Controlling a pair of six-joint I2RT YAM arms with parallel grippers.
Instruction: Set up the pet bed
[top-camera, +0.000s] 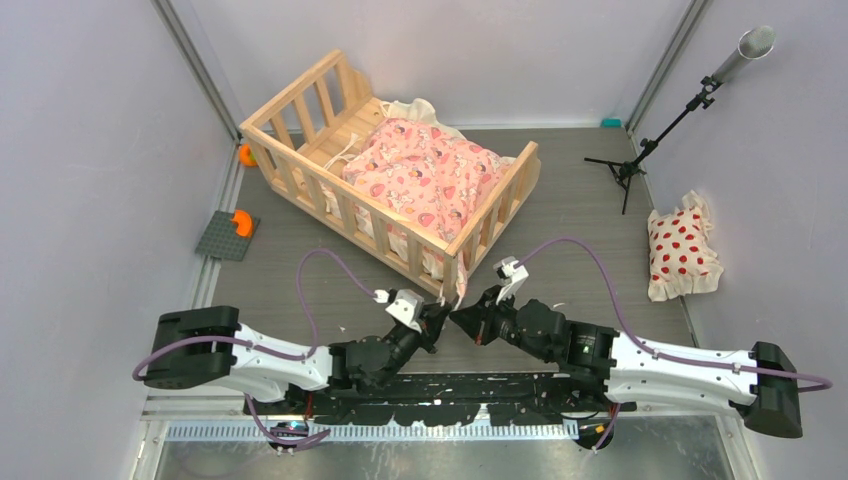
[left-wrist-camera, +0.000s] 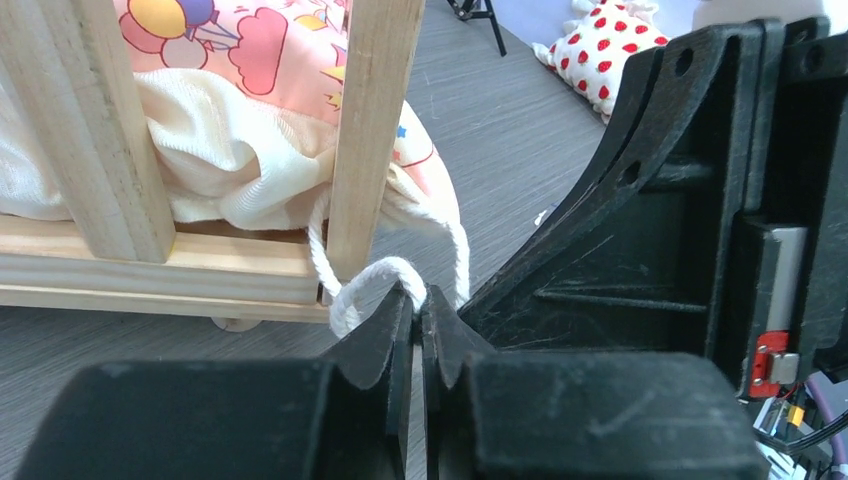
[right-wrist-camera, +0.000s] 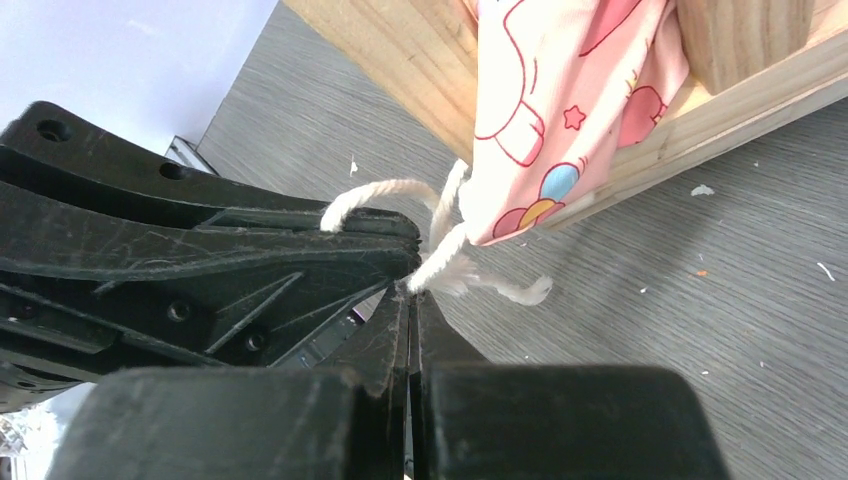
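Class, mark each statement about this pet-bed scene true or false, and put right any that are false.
1. The pink cushion lies inside the wooden bed. True.
2. The red-dotted pillow is in the bed too. False: it lies on the table, off to the right, apart from the bed.
3. The left fingers and right fingers stand wide open. False: both pairs are shut, each pinching the cream cord.
4. The cream cord hangs out at the bed's near corner. True.
5. The bed lies tipped on its side. False: it stands upright.
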